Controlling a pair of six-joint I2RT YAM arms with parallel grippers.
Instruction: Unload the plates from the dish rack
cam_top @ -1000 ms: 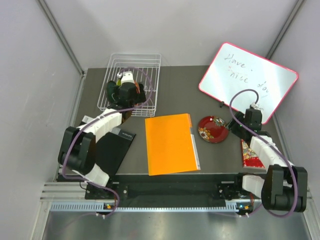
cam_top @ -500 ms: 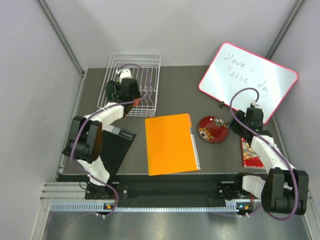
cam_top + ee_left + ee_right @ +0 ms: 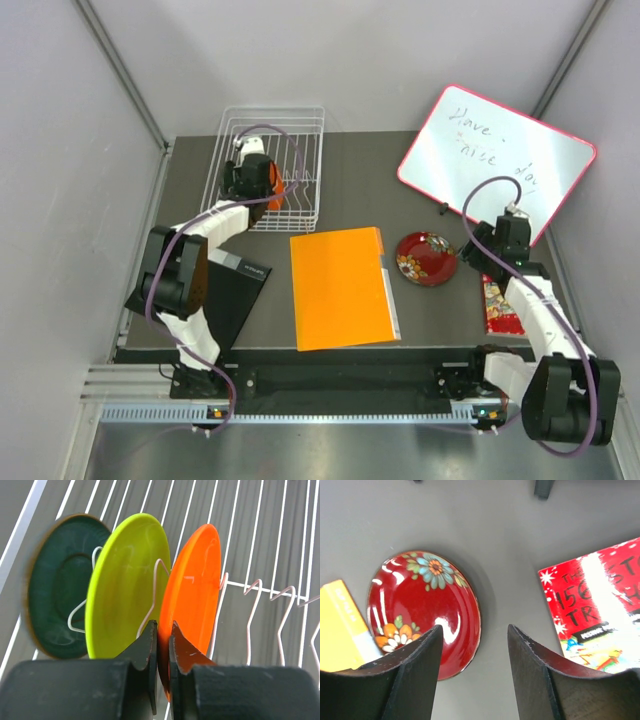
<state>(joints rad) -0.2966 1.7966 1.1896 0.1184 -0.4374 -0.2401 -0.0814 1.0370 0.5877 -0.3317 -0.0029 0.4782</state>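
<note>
Top view: your left gripper (image 3: 258,180) sat inside the dish rack (image 3: 310,150), and the dark red plate (image 3: 427,258) lay flat on the tabletop (image 3: 360,180). Left wrist: that gripper was clamped on the orange plate (image 3: 195,590), which stood upright beside the lime green plate (image 3: 125,580) and the teal plate (image 3: 60,585). Right wrist: your right gripper (image 3: 475,632) hung spread wide above the dark red plate.

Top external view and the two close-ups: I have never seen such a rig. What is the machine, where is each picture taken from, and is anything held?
Two robot arms stand on a table. The wide picture looks down from above; each close-up is from a wrist camera. The left fingers, inside the dish rack, pinch the rim of the orange plate; green plate and teal plate stand beside it. The right fingers hang open by the red plate, lying near an orange folder, a book and a whiteboard.
</note>
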